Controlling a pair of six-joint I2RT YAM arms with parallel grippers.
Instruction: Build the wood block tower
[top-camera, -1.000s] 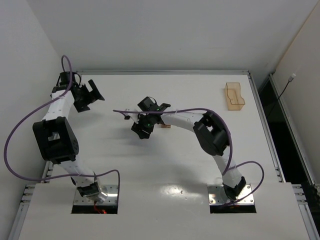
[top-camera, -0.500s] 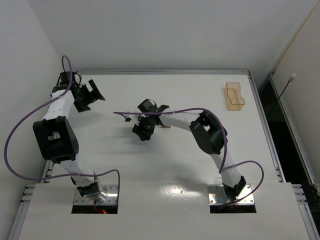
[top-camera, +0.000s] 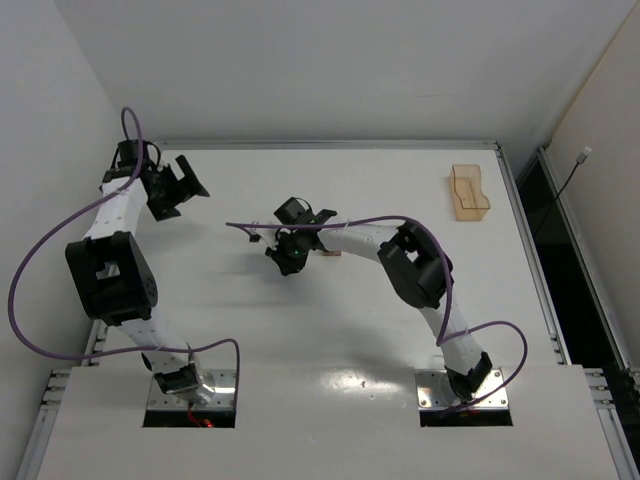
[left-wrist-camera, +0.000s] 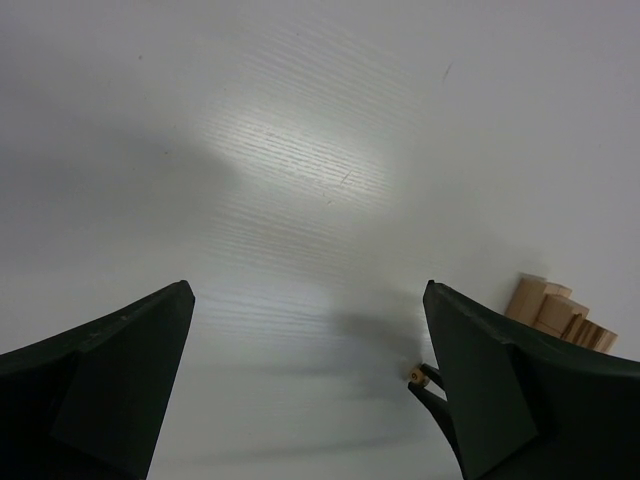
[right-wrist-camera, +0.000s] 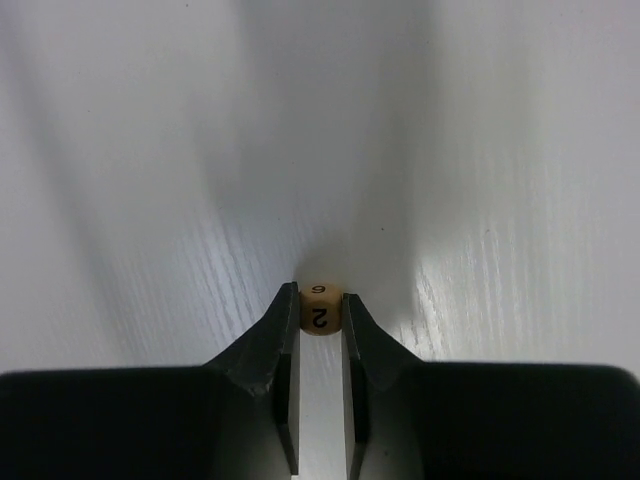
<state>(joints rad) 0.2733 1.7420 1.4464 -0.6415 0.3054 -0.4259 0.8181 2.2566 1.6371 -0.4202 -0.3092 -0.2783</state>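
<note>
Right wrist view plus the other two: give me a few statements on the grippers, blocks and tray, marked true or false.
1. The right gripper is shut on a small wooden cube. True.
2. The cube's near face shows a 4. False: it shows a 2.
3. The left gripper is shut. False: it is open, with nothing between its jaws.
4. The amber tray sits near the far right corner of the table. True.
5. The group of wood blocks stands beside the tray. False: it stands mid-table, next to the right gripper.
</note>
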